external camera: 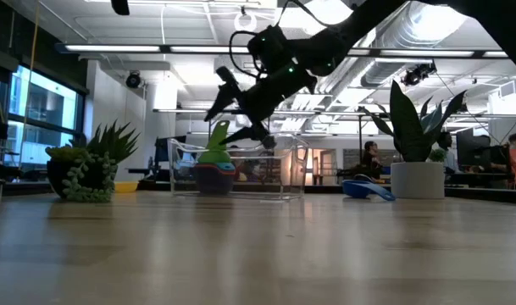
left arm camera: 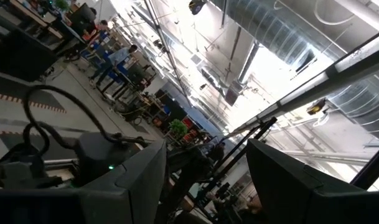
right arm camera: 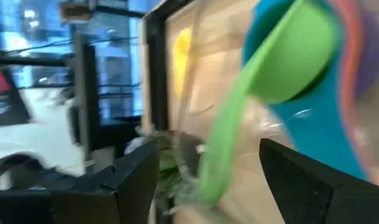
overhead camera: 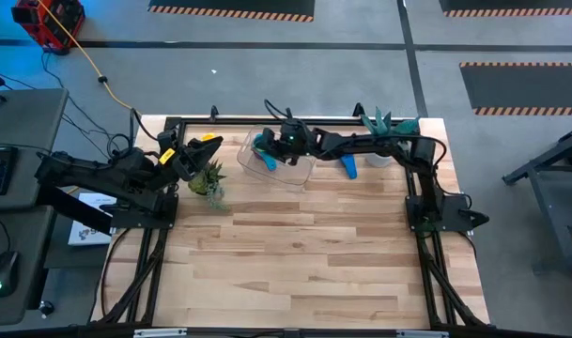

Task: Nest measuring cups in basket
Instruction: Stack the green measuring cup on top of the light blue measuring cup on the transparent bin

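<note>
One green cup [right arm camera: 282, 68] (in basket [overhead camera: 300, 173]) | just beyond open right pincer [right arm camera: 208, 180]

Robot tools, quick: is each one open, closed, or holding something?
Left tool: open, empty.
Right tool: open over the clear plastic basket, around the green plastic measuring cup's handle.

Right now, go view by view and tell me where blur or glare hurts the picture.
Right wrist view: motion blur smears the green measuring cup and the cups nested under it. Left wrist view: the camera tilts up at bright ceiling lights that wash out the middle. Low view: the right gripper and dark potted plant are backlit by the bright room, and the near tabletop is soft. High view: evenly lit.
</note>
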You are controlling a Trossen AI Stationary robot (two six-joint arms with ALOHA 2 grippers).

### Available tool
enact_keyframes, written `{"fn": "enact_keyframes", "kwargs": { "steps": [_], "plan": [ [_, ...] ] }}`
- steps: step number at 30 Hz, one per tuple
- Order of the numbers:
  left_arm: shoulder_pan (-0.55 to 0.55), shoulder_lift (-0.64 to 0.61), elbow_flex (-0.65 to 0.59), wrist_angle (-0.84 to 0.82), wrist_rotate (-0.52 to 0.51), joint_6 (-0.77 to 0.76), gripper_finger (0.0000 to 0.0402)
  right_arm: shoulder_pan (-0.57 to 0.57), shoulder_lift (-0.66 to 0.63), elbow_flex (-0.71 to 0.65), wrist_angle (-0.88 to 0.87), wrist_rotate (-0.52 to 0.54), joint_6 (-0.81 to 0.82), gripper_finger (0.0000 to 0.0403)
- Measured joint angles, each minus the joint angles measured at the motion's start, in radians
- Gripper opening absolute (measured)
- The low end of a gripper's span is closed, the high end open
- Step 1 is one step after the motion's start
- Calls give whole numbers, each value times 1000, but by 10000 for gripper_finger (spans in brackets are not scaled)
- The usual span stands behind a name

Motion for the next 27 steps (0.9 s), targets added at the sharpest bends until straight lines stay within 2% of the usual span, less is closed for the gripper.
{"fn": "enact_keyframes", "kwargs": {
  "steps": [6, 18, 27],
  "plan": [
    [0, 0, 0, 0, 1, 0, 215, -9, -1, 14, -37, 15, -26, 214],
    [0, 0, 0, 0, 1, 0, 215, -9, -3, 14, -35, 10, -17, 16],
    [0, 0, 0, 2, 1, 0, 215, -16, -25, 14, -17, -31, -45, 4]
  ]
}}
